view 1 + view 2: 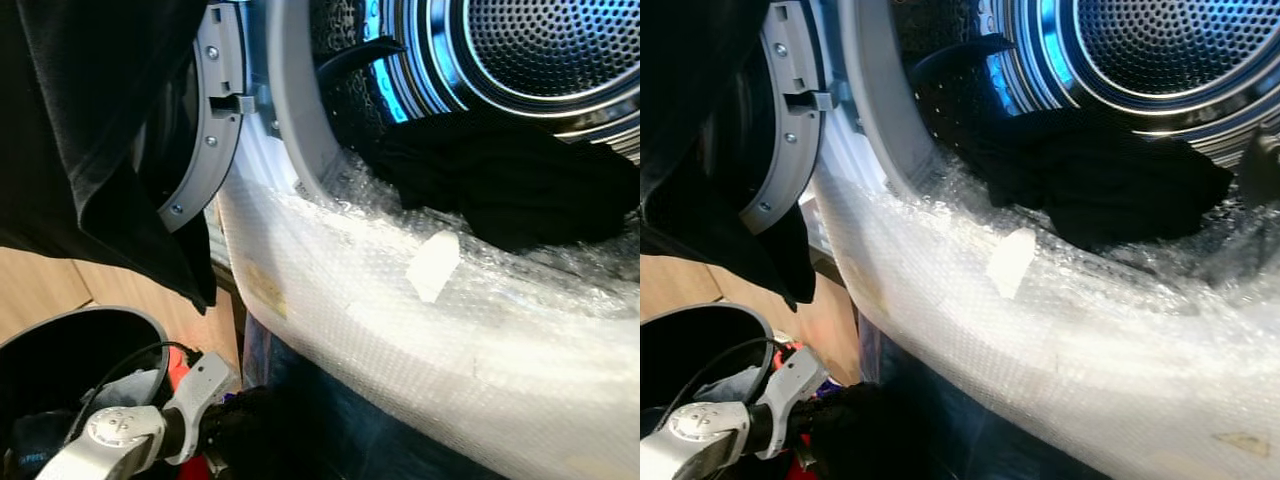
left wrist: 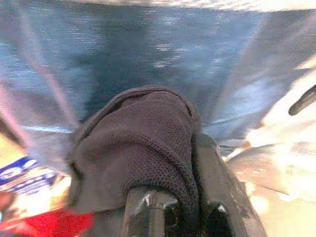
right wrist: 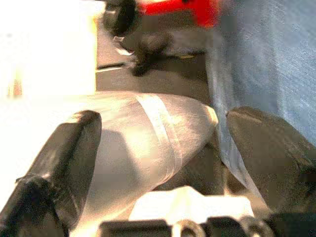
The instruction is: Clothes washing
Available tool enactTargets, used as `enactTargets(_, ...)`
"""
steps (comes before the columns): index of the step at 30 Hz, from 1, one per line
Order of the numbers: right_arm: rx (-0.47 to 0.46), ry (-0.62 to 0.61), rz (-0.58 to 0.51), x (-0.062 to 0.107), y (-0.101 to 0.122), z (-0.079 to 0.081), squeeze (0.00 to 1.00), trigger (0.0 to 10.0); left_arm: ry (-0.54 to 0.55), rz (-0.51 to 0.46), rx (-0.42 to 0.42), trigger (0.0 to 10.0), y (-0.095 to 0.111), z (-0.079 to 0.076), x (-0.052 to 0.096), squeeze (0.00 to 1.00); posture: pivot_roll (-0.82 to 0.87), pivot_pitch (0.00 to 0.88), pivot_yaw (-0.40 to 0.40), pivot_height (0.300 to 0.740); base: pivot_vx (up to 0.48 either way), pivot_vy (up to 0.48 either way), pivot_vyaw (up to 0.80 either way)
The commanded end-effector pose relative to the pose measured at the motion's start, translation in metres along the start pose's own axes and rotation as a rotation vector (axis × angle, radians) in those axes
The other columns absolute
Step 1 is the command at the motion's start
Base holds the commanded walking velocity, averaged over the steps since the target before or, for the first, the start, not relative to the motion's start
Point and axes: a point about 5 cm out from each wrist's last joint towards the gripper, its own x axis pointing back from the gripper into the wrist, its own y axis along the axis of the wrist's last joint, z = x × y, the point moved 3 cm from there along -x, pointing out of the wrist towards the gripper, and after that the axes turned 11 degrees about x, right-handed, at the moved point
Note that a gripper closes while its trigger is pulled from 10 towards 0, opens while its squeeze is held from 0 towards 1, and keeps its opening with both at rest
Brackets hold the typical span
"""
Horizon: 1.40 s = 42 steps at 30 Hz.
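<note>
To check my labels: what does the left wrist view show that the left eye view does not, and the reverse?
Left wrist view alone: the knit texture of the dark cloth on the left pincer. Left eye view alone: the perforated drum, the black garment in its mouth, the bubble wrap over the rim, the open door. Both: blue fabric and something red.

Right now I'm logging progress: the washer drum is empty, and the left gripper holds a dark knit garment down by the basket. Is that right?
Not quite. The drum is not empty: a black garment already lies at its mouth, as the left eye view shows. The rest stands: the left gripper is shut on a dark knit garment low beside the basket.
</note>
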Motion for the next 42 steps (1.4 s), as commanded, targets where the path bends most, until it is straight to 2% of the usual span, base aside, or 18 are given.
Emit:
enactTargets(1,0.061,0.037,-0.061,0.004,0.017,-0.002,0.0,10.0,-0.056,0.004,-0.013,0.0,0.002,-0.008,0.0,0.0,-0.01,0.0,-0.064,0.74,0.0,0.0,0.0)
enactTargets(3,0.152,-0.028,-0.212,0.022,0.063,-0.02,0.0,10.0,-0.168,0.066,-0.046,0.0,-0.003,-0.022,-0.005,0.0,-0.01,0.0,-0.058,0.74,0.0,0.0,0.0)
enactTargets(6,0.235,-0.034,-0.262,0.03,0.088,-0.022,0.0,10.0,-0.258,0.081,-0.085,0.0,0.002,-0.035,-0.009,0.0,-0.01,0.0,-0.055,0.74,0.0,0.0,0.0)
enactTargets(7,0.235,-0.034,-0.262,0.03,0.088,-0.022,0.0,10.0,-0.258,0.081,-0.085,0.0,0.002,-0.035,-0.009,0.0,-0.01,0.0,-0.055,0.74,0.0,0.0,0.0)
enactTargets(9,0.294,0.003,-0.254,0.033,0.094,-0.016,0.0,10.0,-0.323,0.068,-0.095,0.0,0.006,-0.044,-0.011,0.0,-0.01,0.0,-0.052,0.74,0.0,0.0,0.0)
enactTargets(10,0.348,0.044,-0.238,0.036,0.096,-0.008,0.0,10.0,-0.387,0.064,-0.102,0.0,0.01,-0.053,-0.012,0.0,-0.01,0.0,-0.051,0.74,0.0,0.0,0.0)
enactTargets(13,0.365,0.052,-0.231,0.036,0.098,-0.007,0.0,10.0,-0.421,0.065,-0.111,0.0,0.012,-0.059,-0.013,0.0,-0.01,0.0,-0.051,0.74,0.0,0.0,0.0)
enactTargets(15,0.396,0.07,-0.199,0.035,0.105,-0.003,0.0,10.0,-0.516,0.107,-0.145,0.0,0.01,-0.074,-0.019,0.0,-0.01,0.0,-0.051,0.74,0.0,0.0,0.0)
enactTargets(16,0.402,0.077,-0.193,0.034,0.108,-0.001,0.71,10.0,-0.526,0.111,-0.162,0.0,0.011,-0.076,-0.022,0.0,-0.02,0.0,-0.046,0.74,0.0,0.0,0.0)
enactTargets(17,0.402,0.077,-0.193,0.034,0.108,-0.001,0.71,10.0,-0.526,0.111,-0.162,0.0,0.011,-0.076,-0.022,0.0,-0.02,0.0,-0.046,0.74,0.0,0.0,0.0)
enactTargets(18,0.403,0.08,-0.188,0.032,0.112,0.001,1.0,10.0,-0.535,0.107,-0.174,0.0,0.012,-0.078,-0.027,0.0,-0.02,0.0,-0.047,0.74,0.0,0.0,0.0)
enactTargets(20,0.403,0.079,-0.185,0.032,0.113,0.001,1.0,10.0,-0.538,0.103,-0.174,0.0,0.014,-0.079,-0.028,0.0,-0.03,0.0,-0.048,0.74,0.0,0.0,0.0)
enactTargets(22,0.383,0.001,-0.169,0.022,0.116,-0.012,1.0,10.0,-0.555,0.079,-0.172,0.0,0.019,-0.083,-0.035,0.0,-0.03,0.0,-0.048,0.74,0.0,0.0,0.0)
enactTargets(24,0.357,-0.036,-0.19,0.014,0.124,-0.017,1.0,10.0,-0.577,0.063,-0.171,0.0,0.024,-0.089,-0.042,0.0,-0.03,0.0,-0.048,0.74,0.0,0.0,0.0)
enactTargets(27,0.336,-0.02,-0.217,0.01,0.13,-0.012,1.0,10.0,-0.598,0.044,-0.162,0.0,0.027,-0.095,-0.047,0.0,-0.02,0.0,-0.046,0.74,0.0,0.0,0.0)
enactTargets(29,0.339,0.01,-0.173,0.006,0.123,-0.006,1.0,10.0,-0.611,0.011,-0.126,0.0,0.027,-0.103,-0.057,0.0,-0.04,0.0,-0.042,0.74,0.0,0.0,0.0)
enactTargets(31,0.328,0.013,-0.173,0.006,0.123,-0.005,1.0,10.0,-0.596,0.003,-0.12,0.0,0.027,-0.103,-0.061,0.0,-0.04,0.0,-0.044,0.74,0.0,0.0,0.0)
enactTargets(42,0.322,0.134,-0.244,0.014,0.133,0.005,1.0,10.0,-0.593,-0.037,-0.154,0.0,0.038,-0.112,-0.079,0.0,-0.04,0.0,-0.054,0.74,0.0,0.0,0.0)
